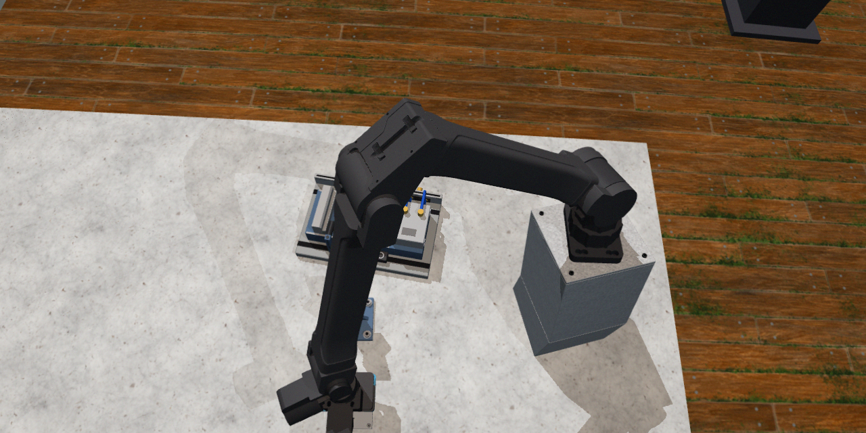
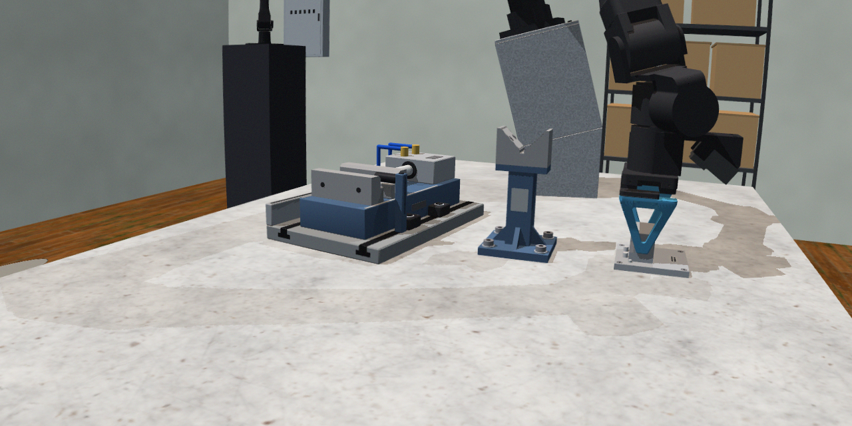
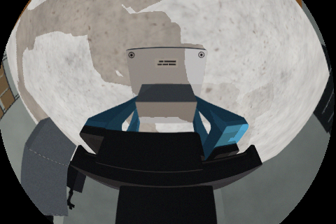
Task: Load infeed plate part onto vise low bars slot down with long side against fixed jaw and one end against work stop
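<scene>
The part, a grey block, sits on the infeed plate at the table's near right; the plate also shows in the exterior view. My gripper points straight down over it, its blue fingers shut on the part's two sides. The part still rests on the plate. In the top view the arm hides the part and most of the gripper. The vise stands open to the left, with the fixed jaw on its near side. I cannot tell which way the slot faces.
The V-block stands on its blue post between the vise and the infeed plate. The grey arm pedestal stands at the table's back right. A black column stands behind the table, and a shelf of boxes behind the arm.
</scene>
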Available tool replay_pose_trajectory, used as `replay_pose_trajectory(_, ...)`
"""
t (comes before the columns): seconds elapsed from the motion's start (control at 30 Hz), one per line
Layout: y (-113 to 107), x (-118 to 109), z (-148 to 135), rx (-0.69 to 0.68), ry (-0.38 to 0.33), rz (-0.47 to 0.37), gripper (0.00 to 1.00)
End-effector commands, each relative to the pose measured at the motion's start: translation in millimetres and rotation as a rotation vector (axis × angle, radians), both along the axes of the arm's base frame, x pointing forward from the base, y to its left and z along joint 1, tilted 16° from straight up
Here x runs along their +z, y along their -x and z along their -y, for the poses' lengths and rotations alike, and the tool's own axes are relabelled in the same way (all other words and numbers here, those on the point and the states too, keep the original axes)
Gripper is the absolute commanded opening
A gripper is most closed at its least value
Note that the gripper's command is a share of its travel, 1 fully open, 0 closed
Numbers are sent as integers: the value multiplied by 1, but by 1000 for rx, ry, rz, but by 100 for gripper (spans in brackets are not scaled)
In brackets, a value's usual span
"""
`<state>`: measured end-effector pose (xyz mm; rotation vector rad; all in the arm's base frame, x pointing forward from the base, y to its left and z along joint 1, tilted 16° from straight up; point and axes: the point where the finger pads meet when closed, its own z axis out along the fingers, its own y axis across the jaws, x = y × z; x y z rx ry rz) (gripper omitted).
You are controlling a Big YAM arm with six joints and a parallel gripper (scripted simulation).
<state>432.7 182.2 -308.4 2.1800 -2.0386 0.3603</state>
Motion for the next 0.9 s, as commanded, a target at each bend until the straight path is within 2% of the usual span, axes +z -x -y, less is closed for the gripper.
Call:
replay_pose_trajectory(0.0, -8, -1, -1, 4, -6, 14, 0)
replay_pose_trajectory(0.57, -9, -1, -1, 4, -7, 15, 0)
replay_pose_trajectory(0.87, -11, 15, -6, 6, -11, 23, 0)
